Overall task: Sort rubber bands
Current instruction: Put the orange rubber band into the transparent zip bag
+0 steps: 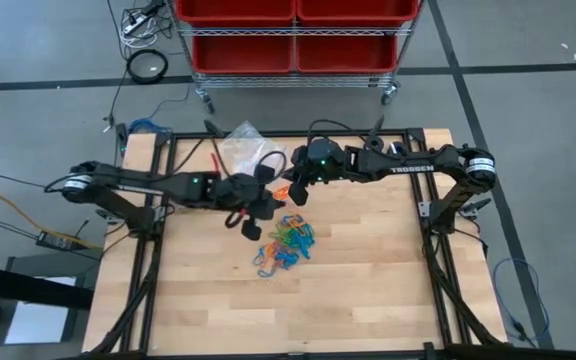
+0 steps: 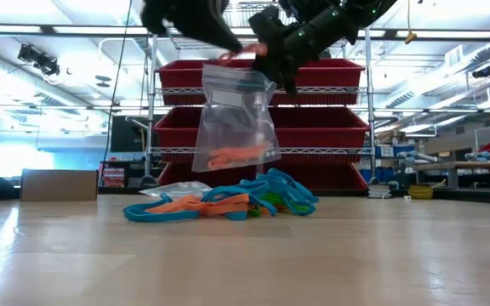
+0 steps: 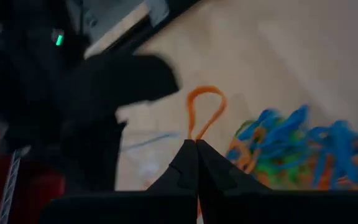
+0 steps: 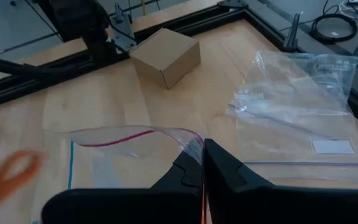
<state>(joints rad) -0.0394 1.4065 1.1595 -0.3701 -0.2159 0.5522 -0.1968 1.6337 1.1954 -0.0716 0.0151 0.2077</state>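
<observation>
My left gripper [image 3: 196, 144] was clamped on one orange band [image 3: 205, 109]; right gripper [image 4: 202, 149] pinched the clear bag's [image 2: 232, 119] rim, lifted. Remaining rubber bands [image 1: 286, 243] lay heaped on the table [image 1: 368, 290] below.

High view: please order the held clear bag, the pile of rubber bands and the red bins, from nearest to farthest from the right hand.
From the right hand:
1. Held clear bag, pinched in it.
2. Pile of rubber bands, on the table, toward the near edge.
3. Red bins, on the shelf beyond the table.

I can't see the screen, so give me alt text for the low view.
The right gripper holds a clear bag with orange bands inside, hanging above a pile of bands on the table. Red bins stand behind.
</observation>
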